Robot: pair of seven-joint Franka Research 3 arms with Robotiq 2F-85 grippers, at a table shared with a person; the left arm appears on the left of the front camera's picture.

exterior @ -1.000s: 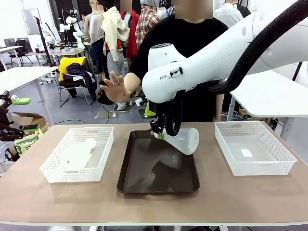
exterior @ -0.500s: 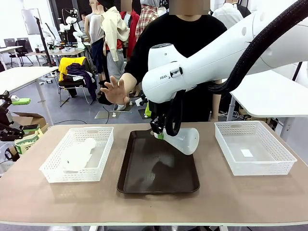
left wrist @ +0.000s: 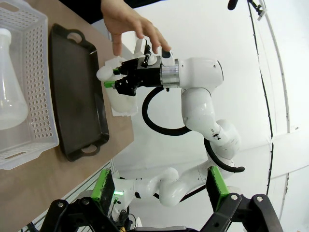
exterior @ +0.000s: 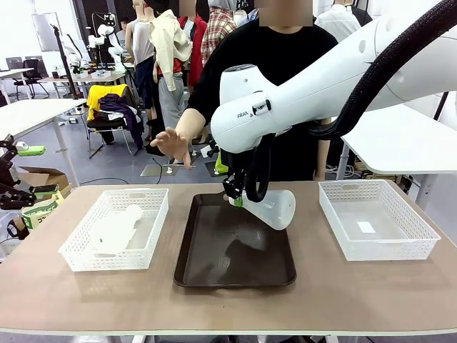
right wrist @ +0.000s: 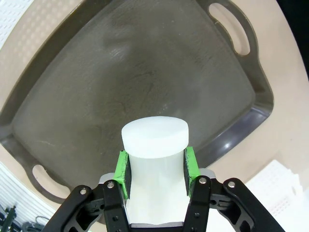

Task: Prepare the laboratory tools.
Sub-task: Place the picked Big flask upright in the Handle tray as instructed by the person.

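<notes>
My right gripper [exterior: 234,199] is shut on the neck of a frosted-white flask [exterior: 278,207], which hangs tilted above the far end of the dark brown tray [exterior: 235,261]. In the right wrist view its green pads [right wrist: 122,174] clamp the flask's neck [right wrist: 154,140] over the tray [right wrist: 145,67]. A second flask [exterior: 114,229] lies on its side in the left mesh basket [exterior: 146,254]. My left gripper [left wrist: 159,193] is open and holds nothing; it sits off the table's left edge [exterior: 36,171]. From there I see the held flask [left wrist: 119,99] and the basket's flask [left wrist: 9,96].
An empty white mesh basket [exterior: 421,250] stands at the right. A person stands at the far side with one hand [exterior: 171,141] held out above the table's far left; the same hand [left wrist: 135,26] hovers close to my right gripper.
The person's raised open hand has come down and turned palm-down. Both arms and the held flask have not moved.
</notes>
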